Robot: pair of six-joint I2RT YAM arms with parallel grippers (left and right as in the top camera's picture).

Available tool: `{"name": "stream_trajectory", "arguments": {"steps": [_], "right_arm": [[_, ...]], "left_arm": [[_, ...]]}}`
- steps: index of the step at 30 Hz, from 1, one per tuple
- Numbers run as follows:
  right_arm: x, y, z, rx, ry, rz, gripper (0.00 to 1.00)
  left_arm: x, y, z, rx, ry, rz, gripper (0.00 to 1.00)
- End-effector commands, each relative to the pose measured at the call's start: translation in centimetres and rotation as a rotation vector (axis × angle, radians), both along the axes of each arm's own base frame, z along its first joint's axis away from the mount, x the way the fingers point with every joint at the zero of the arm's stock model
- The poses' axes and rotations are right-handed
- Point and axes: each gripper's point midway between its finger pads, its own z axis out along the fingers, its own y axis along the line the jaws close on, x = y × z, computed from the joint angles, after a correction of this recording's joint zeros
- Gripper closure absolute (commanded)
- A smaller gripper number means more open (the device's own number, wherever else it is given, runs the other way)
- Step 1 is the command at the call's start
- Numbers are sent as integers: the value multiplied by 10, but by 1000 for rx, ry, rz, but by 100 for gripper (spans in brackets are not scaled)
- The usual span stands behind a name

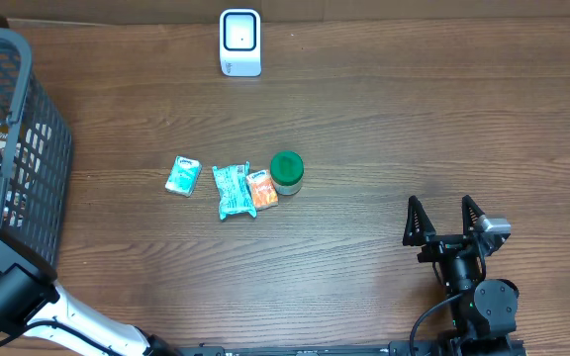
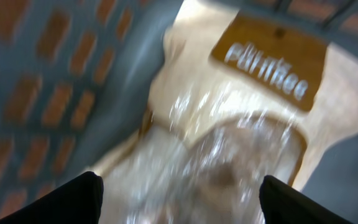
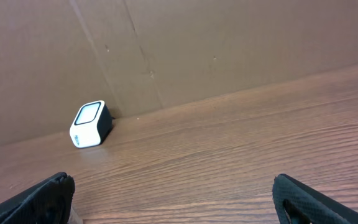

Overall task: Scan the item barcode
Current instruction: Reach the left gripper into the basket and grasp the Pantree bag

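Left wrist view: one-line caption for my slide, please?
Open left gripper pointed at a cream bag with a clear window, inside the grey basket; image blurred.
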Motion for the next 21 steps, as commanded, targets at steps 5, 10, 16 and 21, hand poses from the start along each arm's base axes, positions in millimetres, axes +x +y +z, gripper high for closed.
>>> {"name": "stream_trajectory", "arguments": {"steps": [5, 10, 16, 21], "right_arm": [[0, 0, -2, -11, -4, 4, 0], [0, 0, -2, -11, -4, 4, 0], [0, 0, -2, -11, -4, 4, 0], [0, 0, -2, -11, -4, 4, 0]], "left_arm": [[14, 24, 2, 160, 14, -80, 18], [19, 24, -27, 132, 33, -102, 17], [22, 14, -58, 102, 87, -155, 22], [27, -7, -63, 14, 61, -187, 50]]}}
